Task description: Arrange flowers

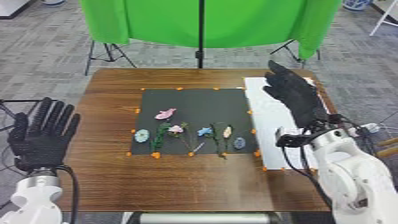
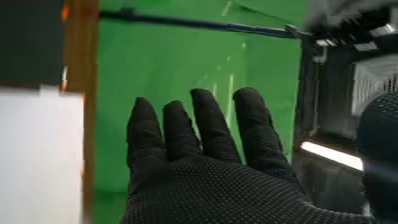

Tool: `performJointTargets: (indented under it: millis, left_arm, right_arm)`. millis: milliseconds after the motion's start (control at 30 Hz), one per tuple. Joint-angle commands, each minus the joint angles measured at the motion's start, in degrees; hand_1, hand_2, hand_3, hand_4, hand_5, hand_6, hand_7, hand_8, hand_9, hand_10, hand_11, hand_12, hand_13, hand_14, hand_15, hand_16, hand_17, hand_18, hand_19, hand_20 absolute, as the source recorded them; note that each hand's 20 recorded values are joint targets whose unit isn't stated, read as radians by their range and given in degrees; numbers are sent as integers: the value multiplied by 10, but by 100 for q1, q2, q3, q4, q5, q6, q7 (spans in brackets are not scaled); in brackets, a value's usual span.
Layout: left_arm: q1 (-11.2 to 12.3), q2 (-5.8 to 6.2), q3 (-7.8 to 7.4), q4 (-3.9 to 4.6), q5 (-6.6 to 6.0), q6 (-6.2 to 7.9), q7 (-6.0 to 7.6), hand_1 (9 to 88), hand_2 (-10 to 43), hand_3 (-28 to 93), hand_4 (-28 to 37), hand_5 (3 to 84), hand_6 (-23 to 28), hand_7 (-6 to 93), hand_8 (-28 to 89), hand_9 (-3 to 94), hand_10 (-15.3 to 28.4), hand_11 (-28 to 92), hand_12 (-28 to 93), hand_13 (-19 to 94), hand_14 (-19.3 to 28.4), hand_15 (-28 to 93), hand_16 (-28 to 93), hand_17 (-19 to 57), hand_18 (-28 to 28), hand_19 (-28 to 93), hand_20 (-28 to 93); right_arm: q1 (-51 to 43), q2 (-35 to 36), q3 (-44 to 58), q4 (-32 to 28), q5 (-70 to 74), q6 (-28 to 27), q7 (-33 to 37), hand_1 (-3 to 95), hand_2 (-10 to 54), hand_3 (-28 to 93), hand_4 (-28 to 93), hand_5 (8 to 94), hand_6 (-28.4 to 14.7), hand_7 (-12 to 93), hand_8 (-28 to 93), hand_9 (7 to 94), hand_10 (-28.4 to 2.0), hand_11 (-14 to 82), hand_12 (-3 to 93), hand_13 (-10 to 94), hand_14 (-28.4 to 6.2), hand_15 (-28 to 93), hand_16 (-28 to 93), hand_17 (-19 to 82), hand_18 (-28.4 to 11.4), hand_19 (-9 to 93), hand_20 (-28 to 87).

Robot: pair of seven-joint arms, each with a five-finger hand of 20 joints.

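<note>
On a dark mat [image 1: 200,99] lie several small flower pieces: a pink one [image 1: 165,114] towards the upper left, a pale oval one [image 1: 141,135], a pink-white flower [image 1: 176,129] with a stem, a blue flower [image 1: 205,131], a yellowish bud [image 1: 227,132] and a blue-grey oval [image 1: 239,143]. My right hand [image 1: 298,95] is over the white board right of the mat, fingers straight, apart from the pieces. In the right wrist view the same hand [image 2: 218,187] is open and holds nothing. Left of the table, my left hand [image 1: 42,135] has its fingers extended.
A white board [image 1: 266,115] lies beside the mat on the brown table [image 1: 178,185]. Orange markers [image 1: 156,155] dot the mat's edges. Behind the table hangs a green cloth [image 1: 151,20] on dark stands.
</note>
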Motion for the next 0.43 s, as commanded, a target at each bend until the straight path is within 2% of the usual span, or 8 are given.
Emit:
performJointTargets:
  millis: [33, 133, 233, 367, 433]
  left_arm:
    - [124, -85, -51, -39, -30, 147, 133, 223, 144, 749, -283, 430, 78, 71, -86, 379, 131, 142, 65, 272, 124, 215, -74, -66, 127, 311, 97]
    - [186, -84, -61, -72, -21, 130, 152, 223, 147, 750, -283, 434, 78, 73, -88, 384, 130, 142, 64, 276, 123, 213, -71, -65, 127, 309, 98]
    - [211, 4, -3, -108, 18, 74, 204, 223, 147, 753, -283, 436, 77, 75, -89, 385, 129, 142, 64, 278, 124, 214, -69, -64, 127, 308, 100]
    - [281, -74, 120, -130, -67, 58, 223, 225, 147, 755, -283, 438, 77, 79, -90, 389, 129, 143, 64, 281, 123, 213, -68, -64, 127, 307, 103]
    - [240, -59, 174, -101, -119, 33, 279, 221, 151, 749, -283, 439, 77, 79, -91, 390, 129, 144, 64, 283, 123, 212, -67, -64, 127, 307, 103]
  right_arm:
    - [-427, -126, 309, -309, 209, 134, -118, 59, 63, 811, -283, 296, -22, 57, -104, 304, -149, 20, 60, 210, -103, -6, 105, 122, -61, 95, 69]
    - [-529, -186, 426, -385, 292, 241, -134, 61, 63, 813, -283, 307, -21, 62, -105, 307, -148, 25, 60, 214, -100, -1, 100, 121, -65, 98, 71]
    - [-531, -181, 502, -409, 249, 181, -205, 63, 64, 814, -283, 314, -20, 63, -106, 313, -146, 27, 59, 217, -99, 6, 94, 120, -70, 104, 72]
    - [-624, -224, 580, -475, 281, 143, -151, 65, 63, 817, -283, 305, -18, 62, -108, 313, -147, 26, 58, 218, -95, 12, 87, 119, -71, 107, 72]
    - [-641, -243, 619, -486, 230, 130, -210, 66, 63, 816, -283, 295, -17, 62, -108, 310, -146, 27, 58, 217, -95, 14, 82, 119, -72, 108, 72]
